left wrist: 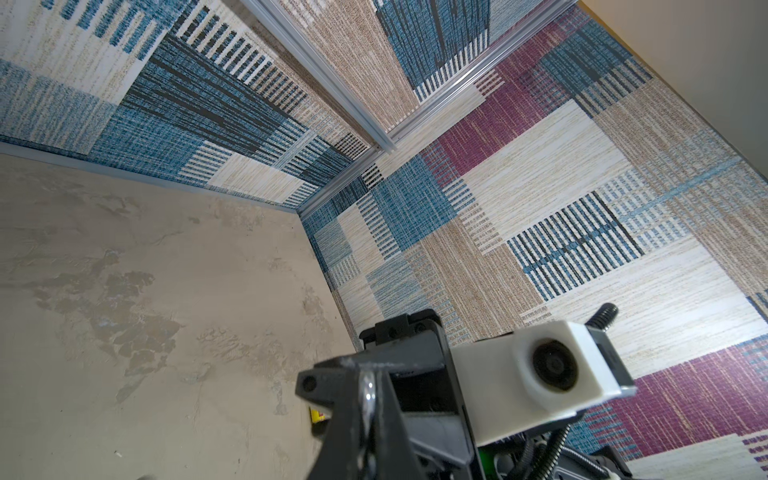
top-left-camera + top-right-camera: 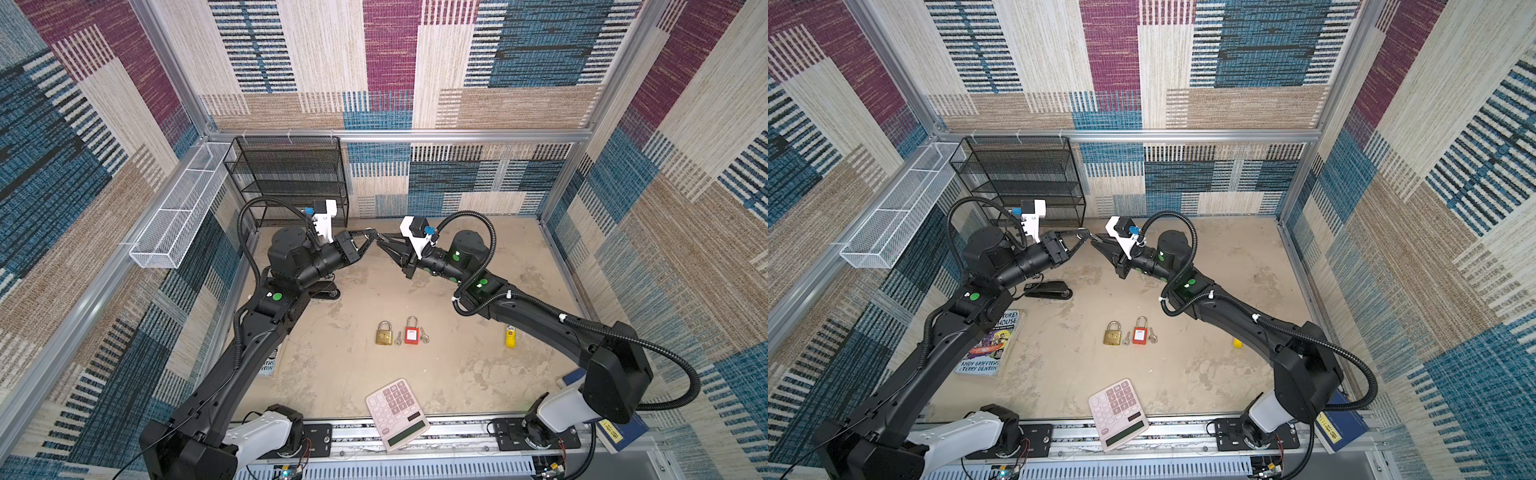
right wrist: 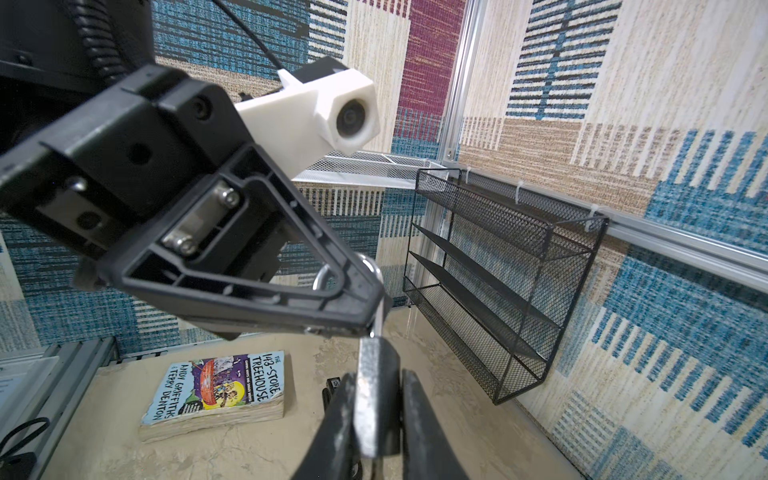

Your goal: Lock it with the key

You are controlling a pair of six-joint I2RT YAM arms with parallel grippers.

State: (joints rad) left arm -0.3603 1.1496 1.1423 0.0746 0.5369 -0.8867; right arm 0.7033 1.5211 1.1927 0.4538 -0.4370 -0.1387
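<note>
A silver padlock (image 3: 374, 399) hangs in the air over the back middle of the table, between both grippers. My right gripper (image 3: 378, 376) is shut on its flat body. My left gripper (image 1: 368, 384) is shut on its shackle (image 3: 367, 268), which shows as a shiny sliver (image 1: 368, 392) between the jaws. In both top views the left gripper (image 2: 374, 237) and the right gripper (image 2: 381, 242) meet tip to tip. Two small silver keys lie on the table: one key (image 2: 398, 337) between a brass padlock (image 2: 384, 333) and a red padlock (image 2: 411, 331), another key (image 2: 424, 335) right of the red one.
A pink calculator (image 2: 397, 413) overhangs the front rail. A yellow object (image 2: 510, 336) lies under the right arm. A paperback book (image 2: 994, 345) and a black stapler (image 2: 1046, 289) lie on the left. A black mesh shelf (image 2: 291, 178) and a white mesh basket (image 2: 178, 212) hang at the back left.
</note>
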